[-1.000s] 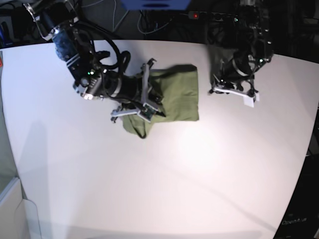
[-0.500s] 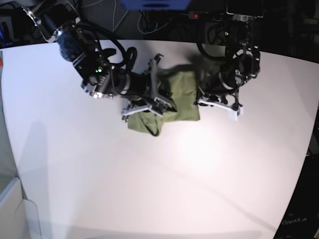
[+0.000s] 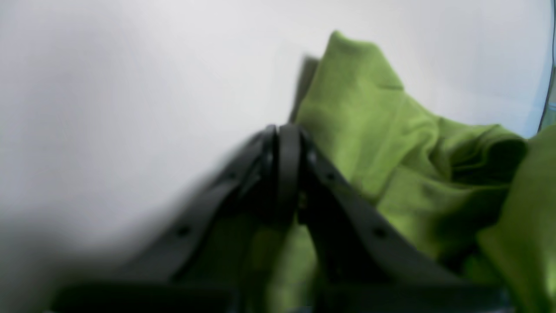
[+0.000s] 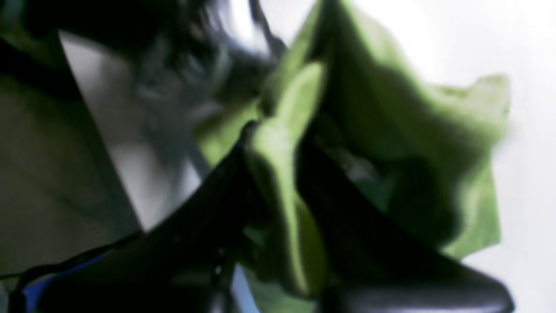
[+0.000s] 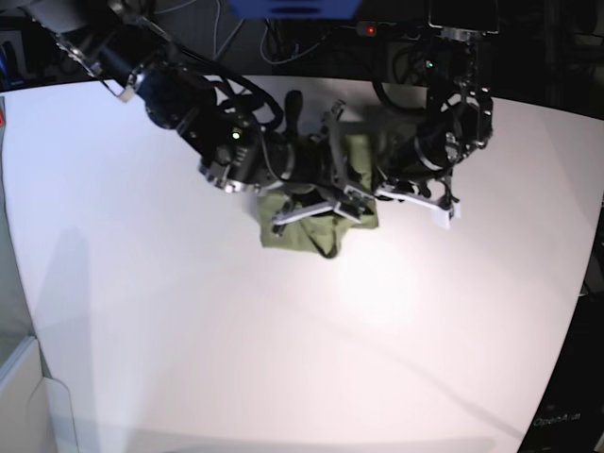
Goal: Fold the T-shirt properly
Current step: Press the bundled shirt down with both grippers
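Now my right gripper (image 4: 278, 143), clamped on a fold of the plain olive-green cloth T-shirt (image 5: 311, 231), is folding it over on the white table (image 5: 189, 330); left gripper (image 3: 284, 143) shut, apparently empty. Fold nearly closed.

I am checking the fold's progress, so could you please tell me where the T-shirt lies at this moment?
In the base view the T-shirt lies bunched on the white table, at the far centre, between the two arms; the right pincer grips a fold of it.
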Available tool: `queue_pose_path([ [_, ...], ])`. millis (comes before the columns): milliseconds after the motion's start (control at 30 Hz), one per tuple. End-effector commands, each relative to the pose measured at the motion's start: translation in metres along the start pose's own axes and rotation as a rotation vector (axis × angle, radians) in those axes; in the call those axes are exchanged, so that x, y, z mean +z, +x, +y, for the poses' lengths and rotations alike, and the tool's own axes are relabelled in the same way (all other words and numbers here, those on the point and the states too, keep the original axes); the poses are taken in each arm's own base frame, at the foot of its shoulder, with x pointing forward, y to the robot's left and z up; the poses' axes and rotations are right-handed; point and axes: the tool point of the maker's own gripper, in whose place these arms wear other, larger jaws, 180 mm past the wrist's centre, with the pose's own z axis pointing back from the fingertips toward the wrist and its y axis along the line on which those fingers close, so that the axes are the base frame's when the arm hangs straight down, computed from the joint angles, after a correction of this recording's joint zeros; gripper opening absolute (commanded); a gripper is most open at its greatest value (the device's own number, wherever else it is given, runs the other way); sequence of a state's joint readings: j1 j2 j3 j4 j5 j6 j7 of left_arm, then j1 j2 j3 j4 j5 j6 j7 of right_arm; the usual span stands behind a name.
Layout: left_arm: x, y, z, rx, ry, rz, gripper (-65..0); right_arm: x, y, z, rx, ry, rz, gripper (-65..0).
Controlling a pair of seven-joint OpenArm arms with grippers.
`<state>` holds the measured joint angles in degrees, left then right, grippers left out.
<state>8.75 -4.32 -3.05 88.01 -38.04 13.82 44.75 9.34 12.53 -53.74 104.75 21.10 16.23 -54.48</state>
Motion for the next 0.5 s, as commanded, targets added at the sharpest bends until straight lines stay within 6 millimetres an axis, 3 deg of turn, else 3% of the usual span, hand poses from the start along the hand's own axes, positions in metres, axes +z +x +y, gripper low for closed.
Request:
queue_pose_path([
  [0, 0.000, -0.012, 0.007, 0.006, 0.034, 0.048, -63.5, 0.002, 0.016, 0.000, 0.008, 0.003, -0.049, -64.1],
  [167, 0.001, -0.013, 0.009, 0.005, 0.036, 0.051, -63.5, 0.000, 0.025, 0.004, 0.004, 0.011, -0.068, -63.8],
  [467, 0.002, -0.014, 0.011, -0.001, 0.039, 0.053, -63.5, -0.008, 0.015, 0.003, -0.012, 0.017, -0.039, -63.5],
])
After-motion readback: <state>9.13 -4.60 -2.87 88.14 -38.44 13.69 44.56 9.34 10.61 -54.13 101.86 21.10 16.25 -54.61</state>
